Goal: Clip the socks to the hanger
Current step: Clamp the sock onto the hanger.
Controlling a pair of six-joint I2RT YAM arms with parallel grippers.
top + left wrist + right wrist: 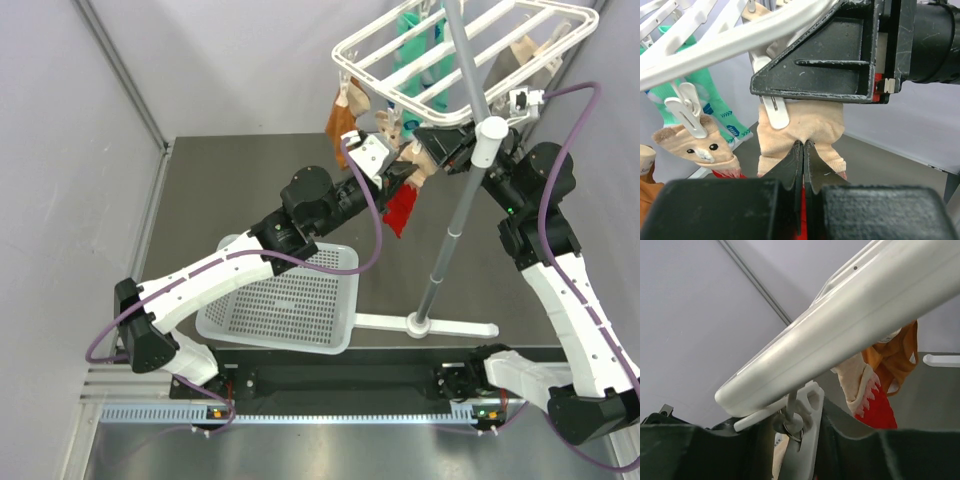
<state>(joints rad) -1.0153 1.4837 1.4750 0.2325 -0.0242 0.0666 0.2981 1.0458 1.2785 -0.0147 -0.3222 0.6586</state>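
up under the hanger (850, 320) with both arms, well above the dark worktop (250, 170). pinching the tan toe of the red sock (402, 208) in the left gripper (803, 149), jaws pressed fully together on the fabric, with the red body dangling below. holding that toe just beneath a white clip (774, 107) on the hanger's near bar, fabric overlapping the clip's lower end; cannot tell whether caught in it. straddling a clip with the right gripper (799, 437), one finger on either side; cannot tell from any view whether squeezing it or merely flanking it. from the left wrist, visible as a black block right above the toe, close against the white bar.

elsewhere on the frame: mint-green socks (720, 110) hanging on the far side; a beige bear-face sock (695, 145) pinned by another clip, just left of the red sock; an orange-brown sock (345, 118) at the near left corner; another beige sock (535, 48) towards the right.

below: grey pole (448, 245) slanting down in the overhead view to a white foot (450, 326) on the worktop. white perforated basket (285, 300) lying beside that foot, close to the arm bases.
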